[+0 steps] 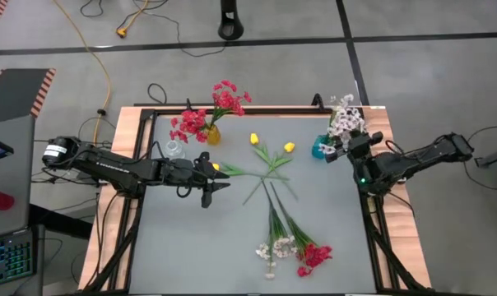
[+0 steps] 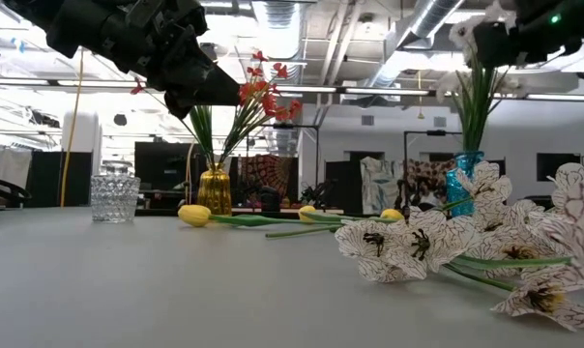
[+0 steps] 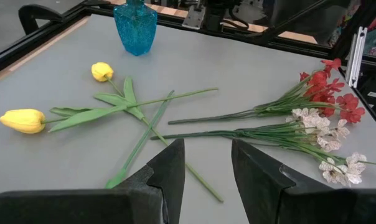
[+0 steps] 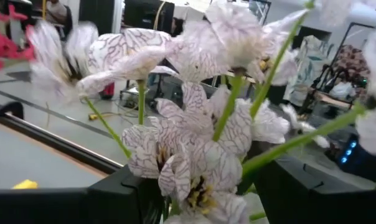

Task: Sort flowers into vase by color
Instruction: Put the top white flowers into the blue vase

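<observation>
The left gripper (image 1: 218, 177) hangs above the surface (image 1: 191, 247) at about nine o'clock from the middle, its jaws parted and holding nothing; the left wrist view shows a tulip stem on the surface between the two dark fingers (image 3: 169, 171). Just past its tip lies a yellow tulip (image 1: 216, 168), with two more yellow tulips (image 1: 254, 139) and (image 1: 289, 147) nearer the centre, their green stems crossing.

The right gripper (image 1: 345, 141) sits at about two o'clock, over the blue vase (image 1: 322, 148). Its jaws are part open at the blossoms of a white spray (image 1: 344, 117) standing in that vase; in the right wrist view the white blossoms (image 4: 194, 143) fill the frame between the fingers.

At about eleven o'clock an amber vase (image 1: 212, 134) holds red sprays (image 1: 229, 97), and a clear glass vase (image 1: 174, 149) stands just beside it toward nine o'clock.

At about six o'clock two more sprays lie flat on the surface, side by side with stems pointing toward the centre: a white one (image 1: 275, 247) and a red one (image 1: 314, 256), their heads near each other.
</observation>
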